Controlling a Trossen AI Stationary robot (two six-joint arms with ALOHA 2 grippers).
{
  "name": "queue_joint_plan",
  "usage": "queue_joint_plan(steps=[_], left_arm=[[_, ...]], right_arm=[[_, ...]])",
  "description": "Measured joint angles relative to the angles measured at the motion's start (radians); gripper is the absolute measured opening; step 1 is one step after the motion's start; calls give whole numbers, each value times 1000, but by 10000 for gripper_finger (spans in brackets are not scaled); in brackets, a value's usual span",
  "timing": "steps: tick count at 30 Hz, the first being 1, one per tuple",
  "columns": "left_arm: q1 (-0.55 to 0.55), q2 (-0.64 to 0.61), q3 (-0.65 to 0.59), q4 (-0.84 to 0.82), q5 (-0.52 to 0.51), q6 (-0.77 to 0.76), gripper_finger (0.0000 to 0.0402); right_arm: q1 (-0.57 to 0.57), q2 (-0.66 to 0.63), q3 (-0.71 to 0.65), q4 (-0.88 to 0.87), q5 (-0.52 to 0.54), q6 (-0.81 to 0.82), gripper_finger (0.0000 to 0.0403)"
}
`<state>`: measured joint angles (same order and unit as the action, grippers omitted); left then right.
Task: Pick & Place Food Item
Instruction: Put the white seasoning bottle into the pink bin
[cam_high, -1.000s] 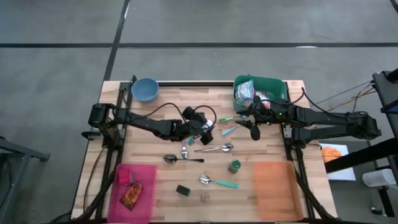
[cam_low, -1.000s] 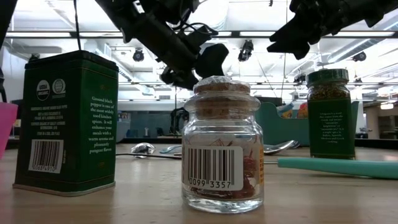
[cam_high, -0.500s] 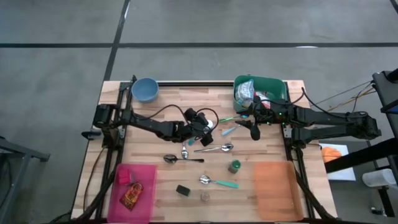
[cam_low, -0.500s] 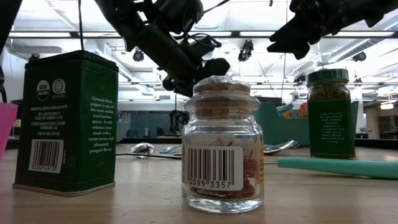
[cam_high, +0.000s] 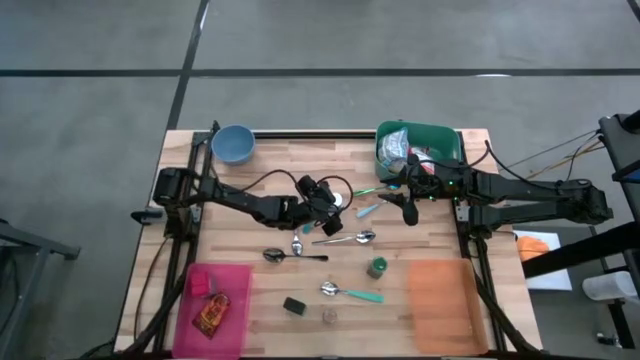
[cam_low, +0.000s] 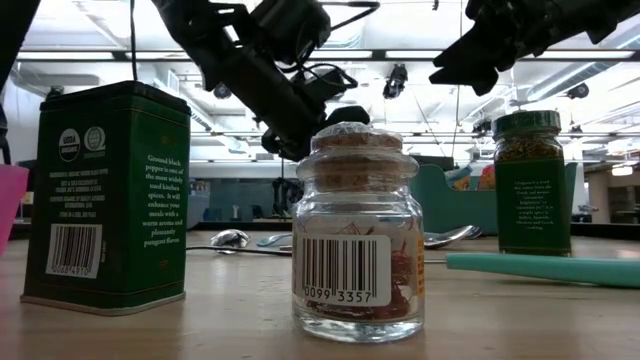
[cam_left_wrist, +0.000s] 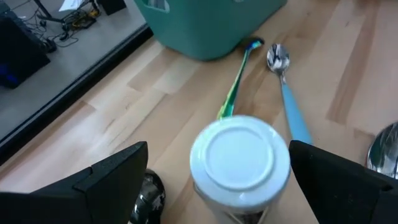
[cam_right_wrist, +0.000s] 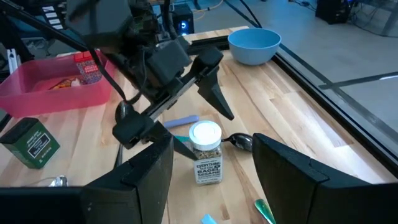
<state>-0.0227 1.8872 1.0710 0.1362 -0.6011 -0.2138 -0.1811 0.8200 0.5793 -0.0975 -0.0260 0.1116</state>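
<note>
Advanced since a second ago: left hand (cam_left_wrist: 214, 171), spread wide, now straddling white-lidded spice jar (cam_right_wrist: 206, 154) upright mid-bench (cam_high: 440, 240), grasp judged imminent; right hand (cam_high: 408, 212) waiting half-open near green bin (cam_high: 445, 140)

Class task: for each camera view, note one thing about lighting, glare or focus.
Low view: bright ceiling lights backlight the arms into silhouettes; the cork-stoppered glass jar is sharp.
Left wrist view: the white-lidded jar looks soft, glare on its lid.
High view: even light, faint shadows.
</note>
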Motion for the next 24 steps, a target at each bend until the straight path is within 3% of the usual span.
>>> queue_joint_plan(steps=[10,24], left_arm=[[1,-1,0,13,0,7,373],[3,-1,1,25,-1,24,203]], right_arm=[[0,0,0,0,0,0,214],[0,0,0,0,0,0,214]])
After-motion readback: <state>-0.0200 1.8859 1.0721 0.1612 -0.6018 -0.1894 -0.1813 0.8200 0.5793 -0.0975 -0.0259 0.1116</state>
